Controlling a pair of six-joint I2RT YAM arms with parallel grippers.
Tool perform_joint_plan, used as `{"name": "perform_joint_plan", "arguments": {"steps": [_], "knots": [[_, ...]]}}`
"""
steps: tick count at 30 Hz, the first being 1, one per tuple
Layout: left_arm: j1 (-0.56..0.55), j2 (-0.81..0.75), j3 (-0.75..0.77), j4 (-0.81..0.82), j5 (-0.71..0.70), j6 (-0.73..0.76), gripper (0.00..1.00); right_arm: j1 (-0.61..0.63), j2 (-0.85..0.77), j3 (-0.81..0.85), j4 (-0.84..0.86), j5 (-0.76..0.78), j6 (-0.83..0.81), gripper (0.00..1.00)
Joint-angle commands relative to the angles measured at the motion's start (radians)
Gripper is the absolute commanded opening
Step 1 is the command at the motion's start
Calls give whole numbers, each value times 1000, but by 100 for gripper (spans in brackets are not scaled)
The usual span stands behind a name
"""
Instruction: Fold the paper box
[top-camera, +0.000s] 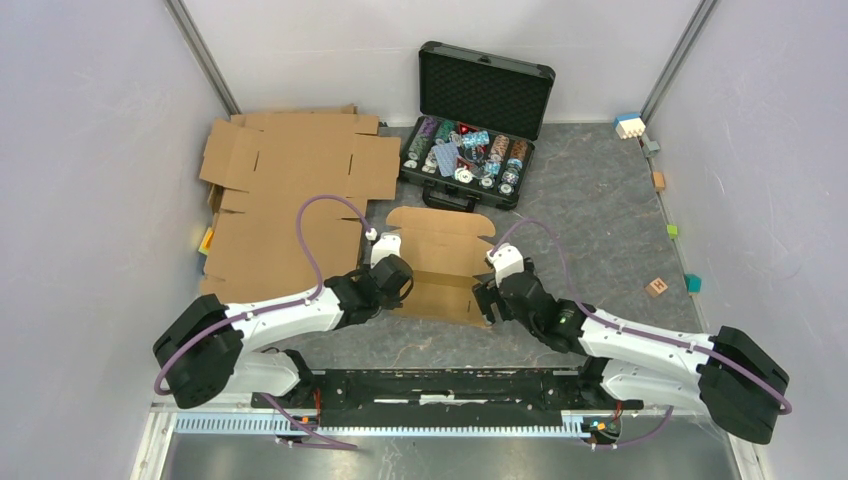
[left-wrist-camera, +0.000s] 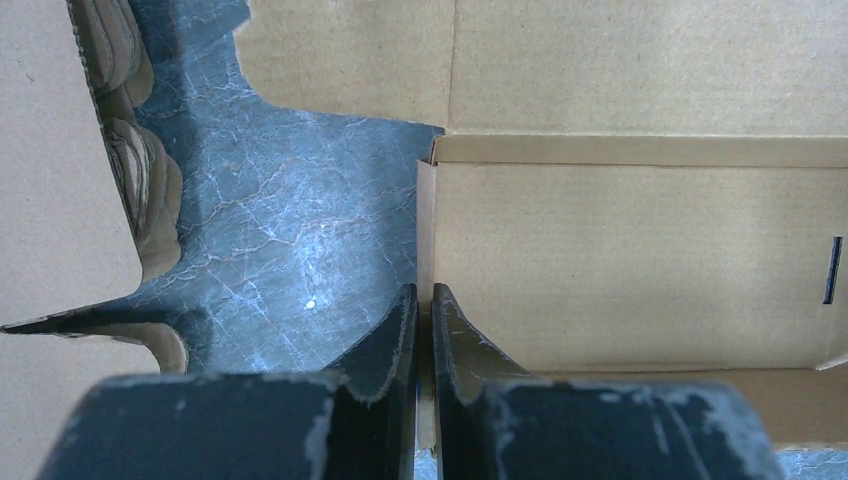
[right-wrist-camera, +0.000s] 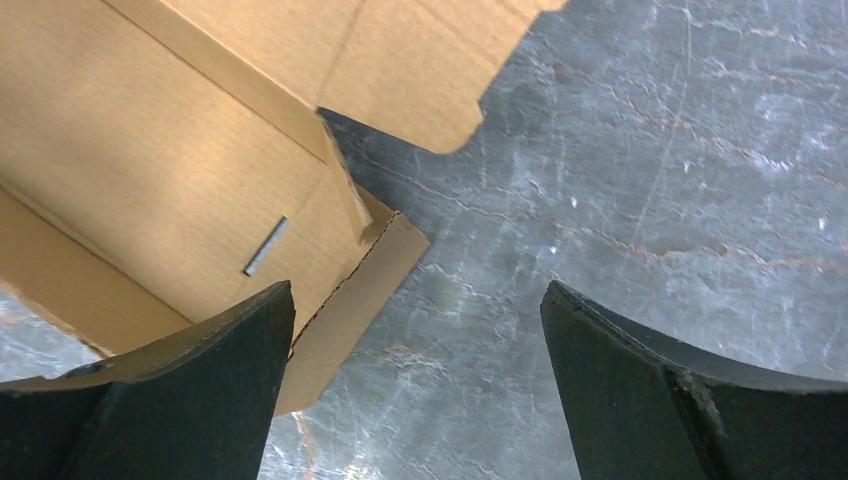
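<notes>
The paper box (top-camera: 440, 262) is a small brown die-cut mailer lying in the middle of the table between my two grippers, its rounded lid flap pointing away. My left gripper (top-camera: 392, 278) sits at its left edge. In the left wrist view the fingers (left-wrist-camera: 400, 330) are shut on the box's upright left side wall (left-wrist-camera: 426, 230), which stands on edge between them. My right gripper (top-camera: 492, 296) is at the box's right edge. In the right wrist view it (right-wrist-camera: 415, 310) is open and empty, with the box's right corner (right-wrist-camera: 370, 265) just inside its left finger.
Bigger flat cardboard sheets (top-camera: 280, 190) lie at the back left. An open black foam-lined case of chips (top-camera: 475, 130) stands behind the box. Small coloured blocks (top-camera: 657, 287) lie along the right edge, and a white block (top-camera: 629, 127) sits in the back right corner.
</notes>
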Motion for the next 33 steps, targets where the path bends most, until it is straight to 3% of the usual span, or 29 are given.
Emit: {"name": "perform_joint_plan", "arguments": {"steps": [1,9,22,27,33], "knots": [[-4,3,23,21,-7,-39,10,3,-11,40,-84,76,-1,98],[-4,1,22,20,-12,-40,10,3,-177,-55,-53,-28,-17,98],[-4,8,23,24,-9,-40,10,3,-306,-111,-50,-189,-77,98],[-4,6,23,27,-8,-42,10,3,-306,-148,-12,-351,-128,98],[-4,6,21,36,3,-30,10,3,-244,-132,-22,-256,-110,98]]}}
